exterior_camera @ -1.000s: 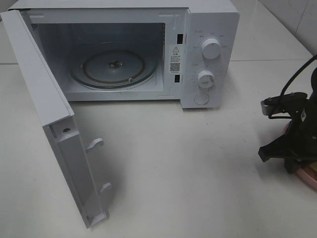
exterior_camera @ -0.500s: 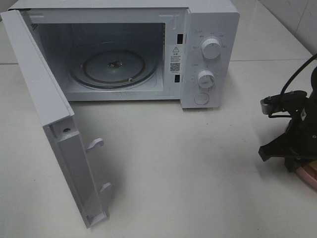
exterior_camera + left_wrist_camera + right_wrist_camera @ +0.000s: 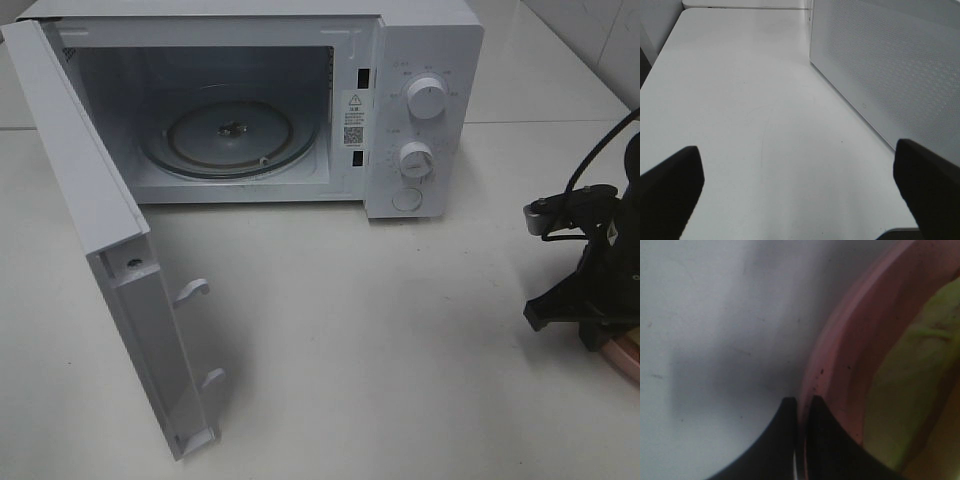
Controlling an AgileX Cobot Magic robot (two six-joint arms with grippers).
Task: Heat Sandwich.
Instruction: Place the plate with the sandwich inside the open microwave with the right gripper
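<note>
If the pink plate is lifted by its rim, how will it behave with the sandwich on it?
The plate looks rigid, so it should not bend. Pinched at one edge by the right fingers, it may tilt. The sandwich lies loose and could slide.

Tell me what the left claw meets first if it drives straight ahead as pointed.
Probably just the bare white tabletop; nothing stands ahead of the open left claw. The white perforated microwave panel runs alongside, seemingly off that line, though depth is unclear.
</note>
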